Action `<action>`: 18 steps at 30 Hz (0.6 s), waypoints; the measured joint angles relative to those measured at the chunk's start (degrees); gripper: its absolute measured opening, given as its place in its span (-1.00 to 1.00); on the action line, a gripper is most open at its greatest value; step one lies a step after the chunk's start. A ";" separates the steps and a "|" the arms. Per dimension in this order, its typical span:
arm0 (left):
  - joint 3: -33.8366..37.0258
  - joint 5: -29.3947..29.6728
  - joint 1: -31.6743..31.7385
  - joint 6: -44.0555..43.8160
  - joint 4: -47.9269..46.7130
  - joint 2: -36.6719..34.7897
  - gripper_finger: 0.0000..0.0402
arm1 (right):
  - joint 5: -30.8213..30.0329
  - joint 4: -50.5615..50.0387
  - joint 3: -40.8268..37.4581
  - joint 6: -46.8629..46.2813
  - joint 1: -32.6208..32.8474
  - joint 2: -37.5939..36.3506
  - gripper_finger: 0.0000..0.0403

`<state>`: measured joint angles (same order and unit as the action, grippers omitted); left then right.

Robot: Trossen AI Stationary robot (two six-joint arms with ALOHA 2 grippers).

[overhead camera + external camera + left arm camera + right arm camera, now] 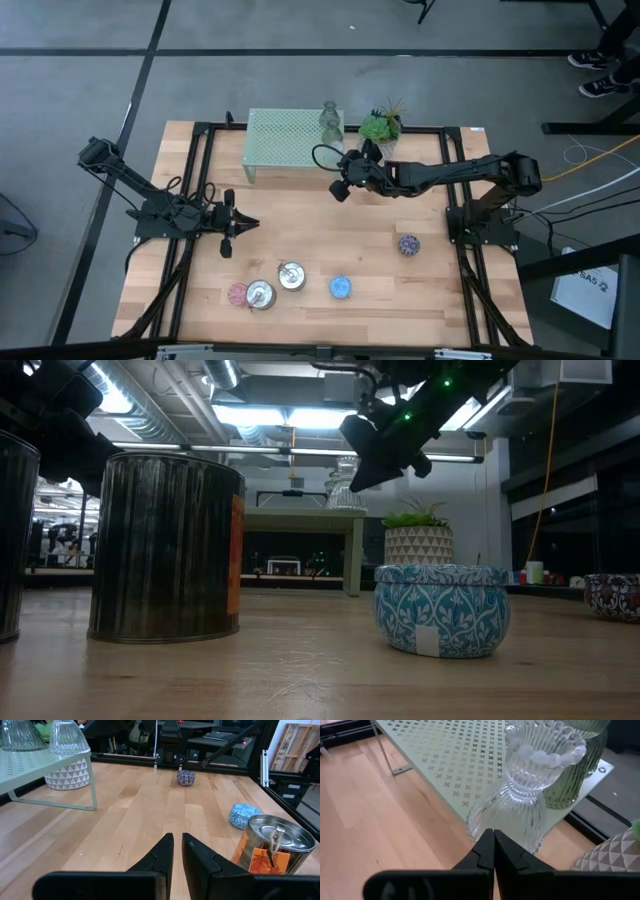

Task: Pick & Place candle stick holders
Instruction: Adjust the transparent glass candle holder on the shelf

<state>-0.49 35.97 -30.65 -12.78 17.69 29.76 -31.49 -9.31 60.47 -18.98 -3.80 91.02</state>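
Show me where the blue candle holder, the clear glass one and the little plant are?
Blue candle holder (pixel 441 608): low view, on its patterned side wall.
Clear glass candle holder (pixel 532 767): right wrist view, on its ribbed cup.
Plant (pixel 380 126): high view, on its green leaves.

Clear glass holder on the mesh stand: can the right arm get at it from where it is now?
Probably yes. The right gripper, fingers shut, sits just in front of the clear glass holder at the mesh stand edge, with nothing between; an olive-green holder stands close behind.
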 joint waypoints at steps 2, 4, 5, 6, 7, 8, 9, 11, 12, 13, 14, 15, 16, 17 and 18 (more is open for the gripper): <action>0.00 0.00 0.02 0.00 0.00 0.02 -0.84 | 0.01 0.54 0.00 0.15 0.01 0.00 -0.99; -0.02 0.00 0.01 0.00 0.01 0.02 -0.84 | 0.01 0.95 0.00 0.18 -0.11 0.00 -0.99; -0.01 0.00 0.01 0.00 0.01 0.00 -0.84 | 0.04 0.93 0.00 0.21 -0.24 0.00 -0.99; -0.02 0.01 0.02 0.00 0.02 0.00 -0.84 | 0.12 0.93 0.00 0.30 -0.40 0.00 -0.99; -0.01 0.00 0.00 0.00 0.01 0.02 -0.84 | 0.16 0.95 0.00 0.31 -0.61 0.00 -0.99; -0.02 0.00 0.02 0.02 0.02 0.02 -0.84 | 0.20 1.02 0.00 0.31 -0.78 0.00 -0.99; 0.00 0.00 0.02 0.00 0.00 0.02 -0.84 | 0.49 1.07 0.00 0.31 -1.02 0.00 -0.99; -0.02 0.01 0.02 0.00 0.01 0.01 -0.84 | 2.01 1.57 0.00 0.31 -1.50 0.00 -0.99; 0.00 0.00 0.02 0.00 0.02 0.02 -0.84 | 2.77 2.00 0.00 0.33 -1.73 0.00 -0.99; -0.01 0.00 0.01 0.00 0.02 0.01 -0.84 | 3.37 2.50 0.00 0.32 -1.94 0.00 -0.99; 0.00 0.00 0.00 0.00 0.01 0.02 -0.84 | 3.62 2.97 0.00 0.33 -2.13 0.00 -0.99; -0.01 0.01 0.01 0.00 0.02 0.02 -0.84 | 3.68 3.43 0.00 0.33 -2.23 0.00 -0.99; -0.01 0.01 0.01 0.00 0.02 0.00 -0.84 | 3.68 3.76 0.00 0.35 -2.26 0.00 -0.99; 0.00 0.00 0.00 0.00 0.00 0.01 -0.84 | 3.68 3.99 0.00 0.35 -2.26 0.00 -0.99; 0.00 0.02 0.02 0.00 0.02 0.02 -0.84 | 3.68 4.21 0.00 0.59 -2.26 0.00 -0.99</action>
<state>-0.49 35.98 -30.64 -12.78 17.72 29.78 -27.81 -5.11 60.47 -18.40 -6.07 91.02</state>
